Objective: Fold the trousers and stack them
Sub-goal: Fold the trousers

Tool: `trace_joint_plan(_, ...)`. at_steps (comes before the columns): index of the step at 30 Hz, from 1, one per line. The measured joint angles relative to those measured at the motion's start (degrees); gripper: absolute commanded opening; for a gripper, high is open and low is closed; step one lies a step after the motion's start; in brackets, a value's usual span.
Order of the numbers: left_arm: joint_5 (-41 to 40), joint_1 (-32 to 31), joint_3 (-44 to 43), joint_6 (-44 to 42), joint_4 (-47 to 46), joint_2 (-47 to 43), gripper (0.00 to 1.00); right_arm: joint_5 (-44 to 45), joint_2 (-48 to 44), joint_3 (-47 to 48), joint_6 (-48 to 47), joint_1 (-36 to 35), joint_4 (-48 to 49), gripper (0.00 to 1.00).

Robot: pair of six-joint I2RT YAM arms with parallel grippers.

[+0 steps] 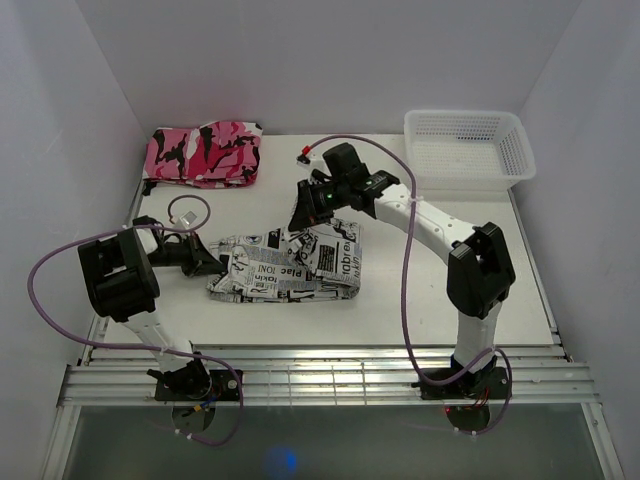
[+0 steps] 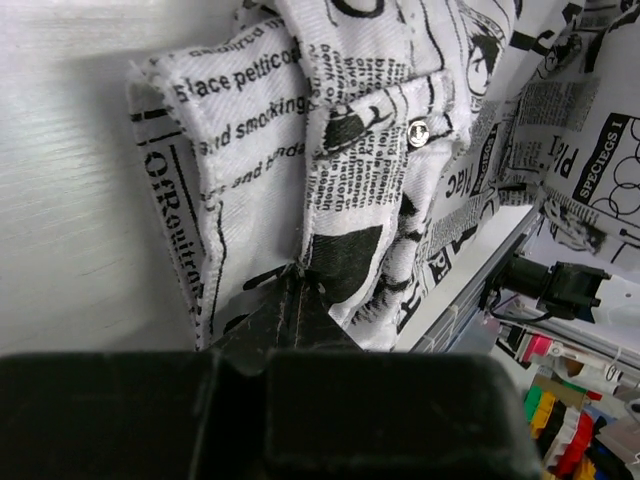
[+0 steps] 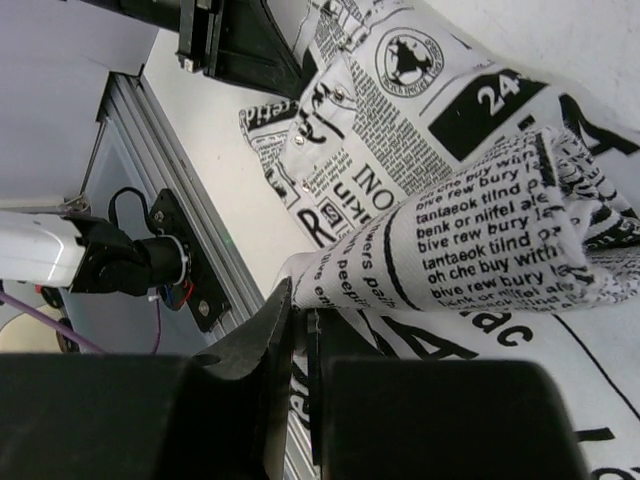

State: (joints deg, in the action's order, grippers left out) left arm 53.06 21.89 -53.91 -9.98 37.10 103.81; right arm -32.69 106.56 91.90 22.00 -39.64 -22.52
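The trousers (image 1: 290,265), white with black newspaper print, lie partly folded in the middle of the table. My left gripper (image 1: 215,262) is at their left edge. In the left wrist view it (image 2: 290,290) is shut on a fold of the cloth (image 2: 360,130), near a metal rivet. My right gripper (image 1: 305,225) is at the trousers' far edge. In the right wrist view it (image 3: 300,310) is shut on a rolled-over edge of the cloth (image 3: 480,250), lifted high off the layer below.
A pink, black and white camouflage garment (image 1: 205,153) lies folded at the back left. A white mesh basket (image 1: 465,148) stands at the back right. An aluminium rail (image 1: 320,380) runs along the near edge. White walls enclose the table.
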Motion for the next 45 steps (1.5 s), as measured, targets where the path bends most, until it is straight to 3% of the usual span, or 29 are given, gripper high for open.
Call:
trace_joint_plan(12,-2.03,-0.02,1.46,6.93,-4.5,0.02,0.0,3.69,11.28,13.4,6.4,-4.61,0.94,0.08)
trace_joint_plan(21,-1.14,-0.02,2.84,9.64,-7.04,0.02,0.0,4.09,16.9,16.17,9.44,-7.98,2.62,0.08)
trace_joint_plan(45,-0.66,0.0,4.48,13.46,-10.6,0.17,0.0,4.26,19.98,19.76,18.47,-14.32,5.03,0.08)
